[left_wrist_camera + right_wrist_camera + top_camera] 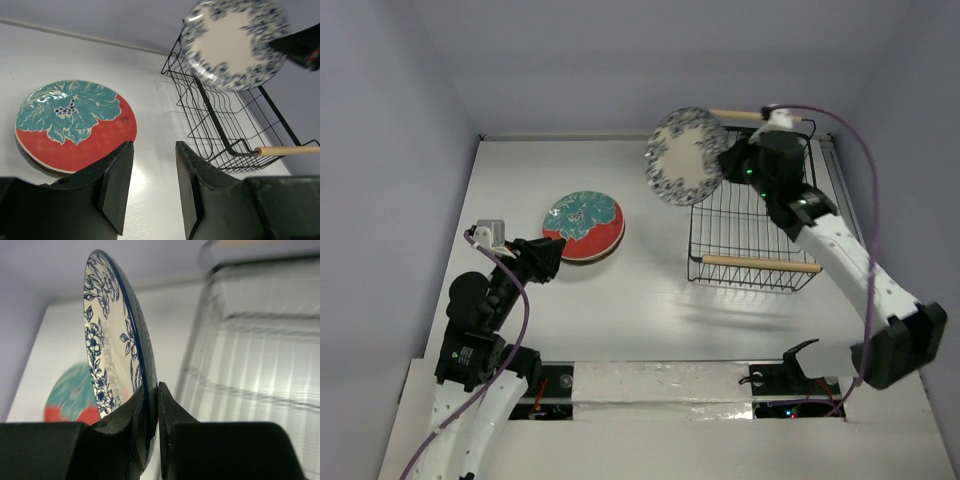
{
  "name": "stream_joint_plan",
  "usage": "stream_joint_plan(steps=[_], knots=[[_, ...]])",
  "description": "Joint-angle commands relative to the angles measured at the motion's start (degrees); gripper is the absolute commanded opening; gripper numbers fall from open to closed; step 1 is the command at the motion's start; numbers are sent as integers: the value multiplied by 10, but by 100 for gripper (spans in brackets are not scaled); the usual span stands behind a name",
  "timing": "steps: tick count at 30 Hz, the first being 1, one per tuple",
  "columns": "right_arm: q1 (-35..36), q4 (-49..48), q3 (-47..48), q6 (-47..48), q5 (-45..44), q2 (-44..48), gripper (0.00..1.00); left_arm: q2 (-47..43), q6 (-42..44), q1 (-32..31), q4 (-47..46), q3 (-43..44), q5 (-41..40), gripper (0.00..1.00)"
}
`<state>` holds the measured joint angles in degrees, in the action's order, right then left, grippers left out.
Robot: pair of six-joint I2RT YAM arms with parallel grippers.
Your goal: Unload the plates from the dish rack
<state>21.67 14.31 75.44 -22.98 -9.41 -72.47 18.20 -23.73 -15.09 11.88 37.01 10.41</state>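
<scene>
reads as glazed ceramic, going by the white plate with blue floral pattern [685, 156]: stiff, brittle, slick on both faces, and heavy enough to swing about a pinch at one edge. calls for a firm hold on the rim, deep enough to stop any pivoting, and for a soft set-down with no knock against wire or other crockery. has it just so in the right gripper [153, 390]: shut down to a thin slit on the lower rim, one finger on each face, with the plate up on edge. carries it in the air over the far left corner of the dish rack [760, 262], apparently clear of the wires, patterned face tilted toward the left arm's side. shows no other plate in the rack from overhead. finds the teal-and-red-orange plate [583, 226] lying flat on the table [650, 310], well apart from the rack on its left, seemingly on top of something of like size, though cannot tell what. holds the left gripper [154, 150] partly open and empty, low over the table just on the near side of that plate, fingers aimed toward it and touching nothing. warrants a slow carry across: on a rim pinch alone, could slip or tilt in a quick swing, and could chip on landing on the teal-and-red-orange plate.
</scene>
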Motion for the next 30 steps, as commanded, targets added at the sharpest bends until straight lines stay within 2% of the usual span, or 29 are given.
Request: stream_joint_plan(steps=[1, 5, 10, 13, 23, 27, 30], knots=[[68, -163, 1, -86, 128, -56, 0, 11, -2, 11, -18, 5, -5, 37], [121, -232, 15, -127, 158, -134, 0, 23, -1, 23, -18, 5, -6, 40], [172, -265, 50, -175, 158, -217, 0, 33, 0, 35, -19, 5, -1, 41], [180, -288, 63, -210, 147, -276, 0, 38, 0, 46, -19, 5, -2, 41], [195, -323, 61, -271, 152, -357, 0, 43, 1, 52, -19, 5, -2, 42], [207, -296, 91, -262, 157, -384, 13, 47, 1, 57, -20, 4, 0, 46], [213, -278, 92, -249, 135, -383, 32, 48, 1, 57, -21, 4, 0, 49]])
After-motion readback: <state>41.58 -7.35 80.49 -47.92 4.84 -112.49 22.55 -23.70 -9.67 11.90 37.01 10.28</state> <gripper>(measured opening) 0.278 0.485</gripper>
